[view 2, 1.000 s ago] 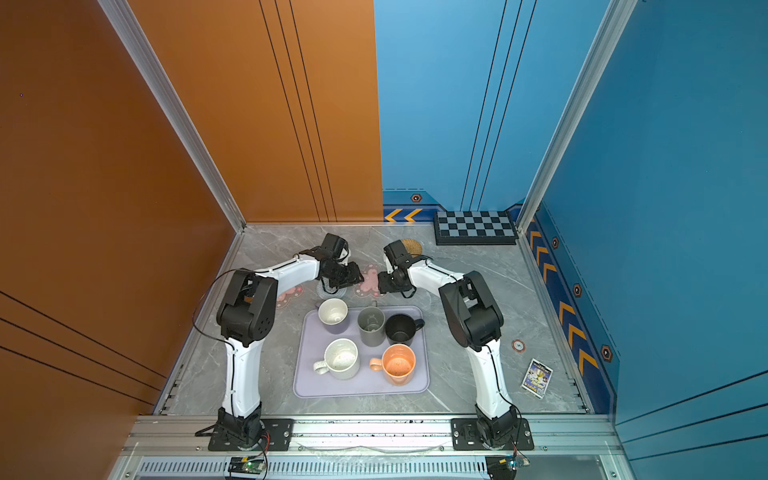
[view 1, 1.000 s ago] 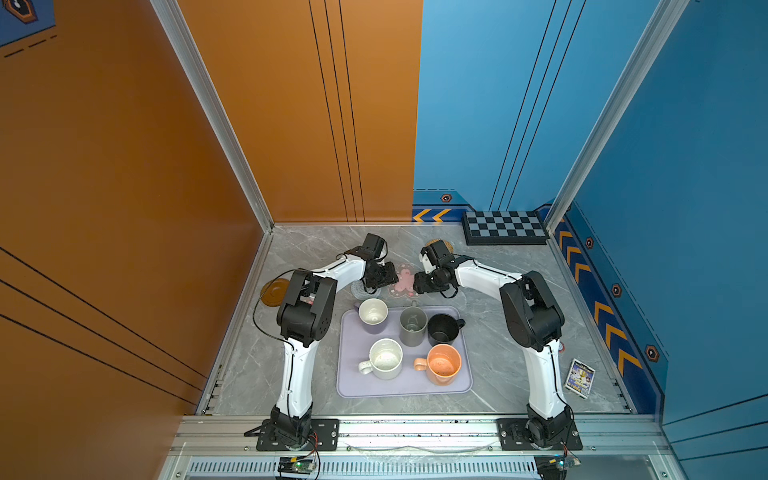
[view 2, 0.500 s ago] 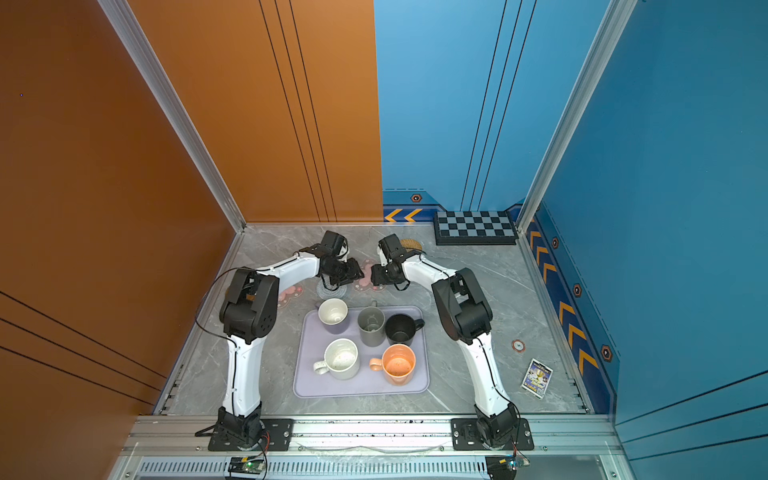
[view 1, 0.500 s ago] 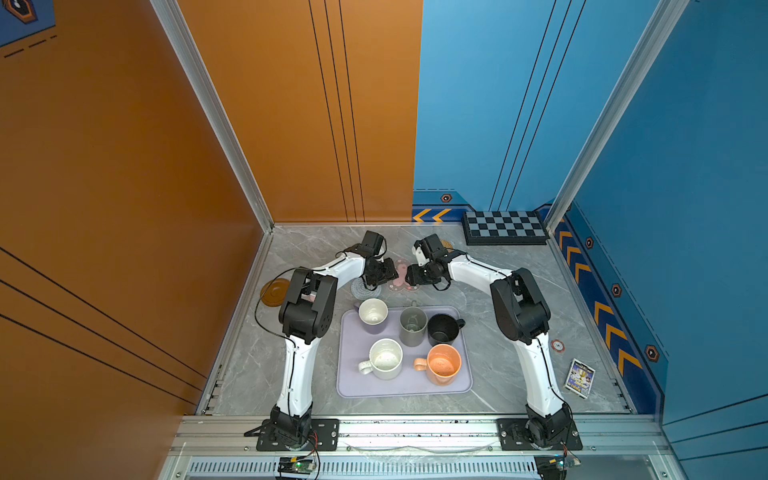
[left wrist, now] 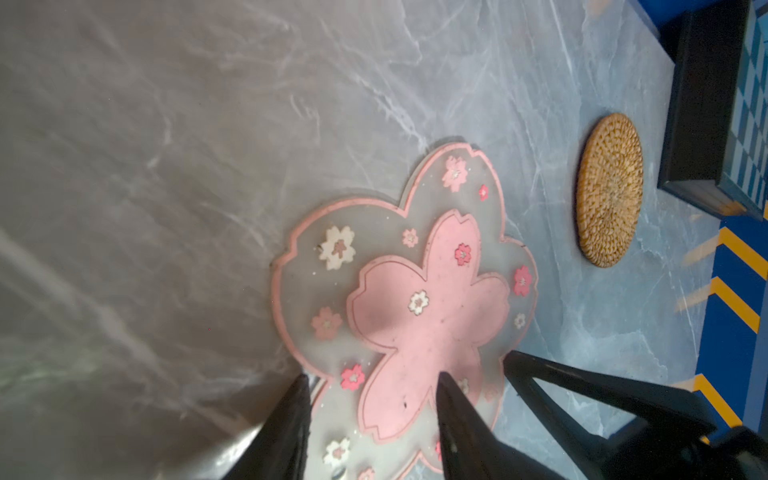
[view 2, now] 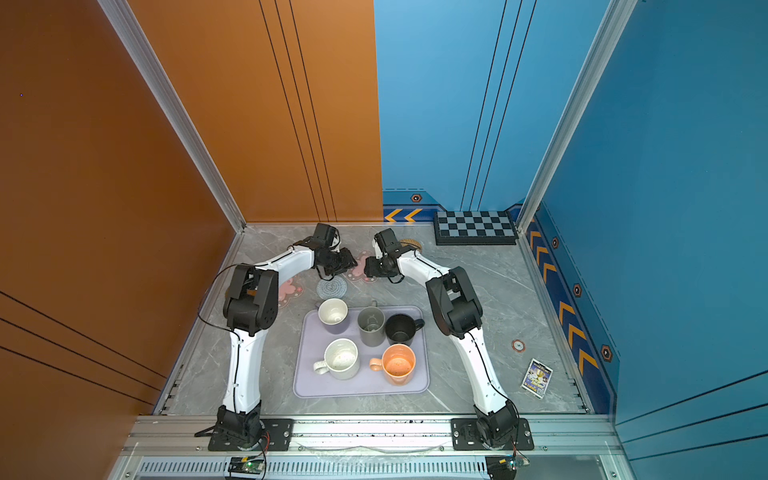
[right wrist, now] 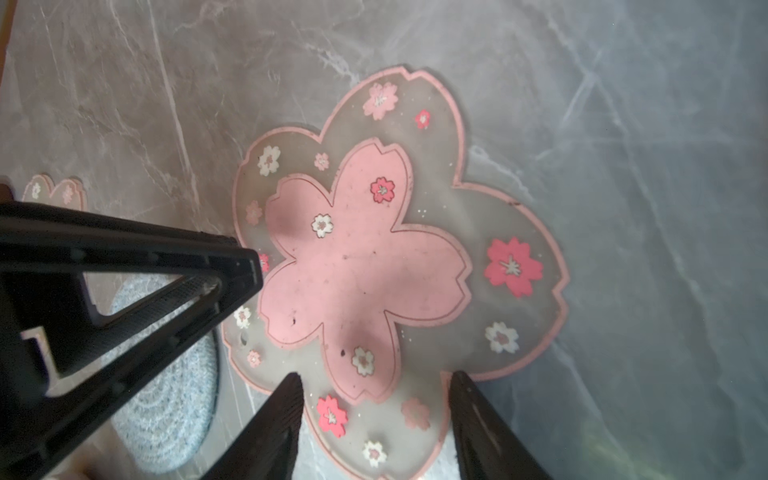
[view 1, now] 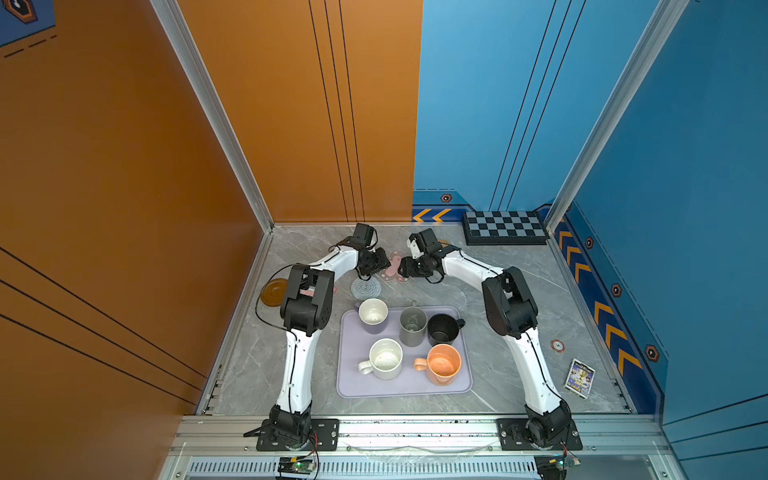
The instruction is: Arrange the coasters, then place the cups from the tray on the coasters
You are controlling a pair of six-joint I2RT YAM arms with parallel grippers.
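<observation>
A pink flower coaster (view 1: 395, 268) (left wrist: 428, 307) (right wrist: 365, 266) lies flat at the back middle of the table. My left gripper (view 1: 384, 265) (left wrist: 374, 378) and right gripper (view 1: 405, 268) (right wrist: 375, 376) face each other over it, both open, tips low at opposite petals. The grey-blue woven coaster (view 1: 365, 287) lies just in front, a second pink one (view 2: 289, 291) sits under the left arm, the brown disc (view 1: 272, 292) is far left, and the rattan one (left wrist: 609, 191) is behind the right wrist. Lavender (view 1: 373, 316), grey (view 1: 412, 326), black (view 1: 444, 329), speckled white (view 1: 385, 358) and orange (view 1: 444, 365) cups stand on the tray (view 1: 405, 386).
A checkered board (view 1: 505, 227) lies against the back wall on the right. A small card pack (view 1: 579, 377) and a round token (view 1: 557, 345) lie near the right wall. Orange and blue walls close in the table on three sides.
My right gripper has swung left and slightly back, together with the pink flower coaster across from the left gripper. The left gripper has also moved back.
</observation>
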